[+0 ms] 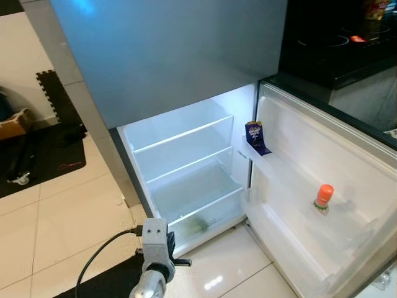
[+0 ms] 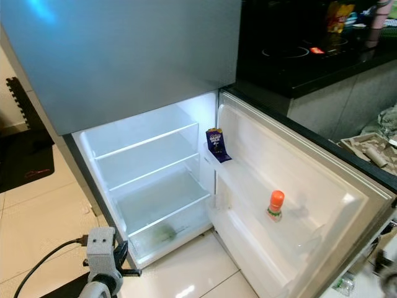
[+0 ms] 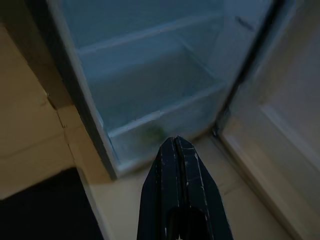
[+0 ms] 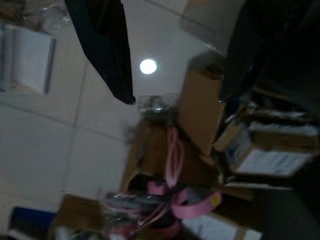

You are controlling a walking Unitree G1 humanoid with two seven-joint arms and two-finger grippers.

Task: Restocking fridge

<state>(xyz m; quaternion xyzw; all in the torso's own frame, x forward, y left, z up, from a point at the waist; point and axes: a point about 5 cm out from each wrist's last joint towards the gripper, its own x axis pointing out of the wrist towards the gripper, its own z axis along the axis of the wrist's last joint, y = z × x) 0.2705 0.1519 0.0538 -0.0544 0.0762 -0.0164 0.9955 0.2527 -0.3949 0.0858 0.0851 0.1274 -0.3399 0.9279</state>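
Our left gripper [image 3: 176,150] has its two black fingers pressed together, holding nothing, and points toward the bottom of the open fridge [image 1: 186,167] from just above the pale tiled floor [image 1: 68,217]. In the head views our silver left wrist [image 1: 155,248] rises at the lower edge, a black cable [image 1: 99,254] looping from it.

Our right gripper [image 4: 175,75] hangs with its fingers spread wide and empty, over blurred floor clutter: cardboard boxes [image 4: 200,110], something pink [image 4: 170,200] and papers, too smeared to name.

Inside the lit fridge we count two glass shelves [image 1: 183,133] above a clear bottom drawer [image 1: 198,208]. A faint green shape [image 1: 197,225] sits at the drawer's front; we cannot tell what it is. The open door [image 1: 322,186] swings to our right and holds two items: one dark blue carton [image 1: 255,138] upright in the upper rack near the hinge, and one bottle with an orange cap [image 1: 323,198] standing in the same rack.

Above, the closed upper door [image 1: 167,49] is plain grey. A black mat [image 1: 37,155] lies on the floor to our left, and a dark counter with a cooktop [image 2: 298,53] stands to our right, its far items cut off.
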